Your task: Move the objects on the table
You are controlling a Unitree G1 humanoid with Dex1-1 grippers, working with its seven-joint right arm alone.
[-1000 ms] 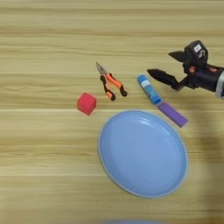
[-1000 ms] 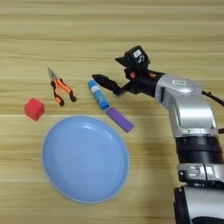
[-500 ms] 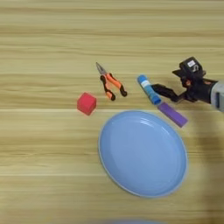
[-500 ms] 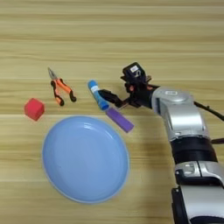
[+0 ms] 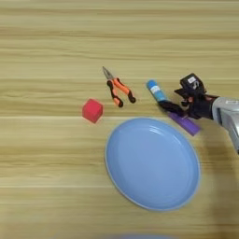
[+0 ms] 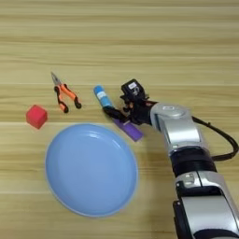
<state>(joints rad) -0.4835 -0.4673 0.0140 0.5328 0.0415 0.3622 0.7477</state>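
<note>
On the table (image 5: 51,42), the blue stick (image 5: 155,90) lies slanted with the flat purple block (image 5: 187,125) right below its lower end. My right gripper (image 5: 171,99) has come down low over the spot where those two meet. It looks open, and one black finger (image 6: 112,111) lies across the stick's lower end, hiding it. Nothing is held. The orange-and-black pliers (image 5: 118,88) lie left of the stick, and the red cube (image 5: 92,110) sits further left.
A large light-blue round plate (image 5: 140,186) fills the near middle, its rim close under the purple block and the gripper. My silver forearm (image 6: 179,135) runs in from the bottom right, with a black cable (image 6: 219,140) looping beside it.
The gripper has dropped and moved left, from above and to the right of the stick down onto the stick's lower end by the purple block. The things have not visibly moved.
</note>
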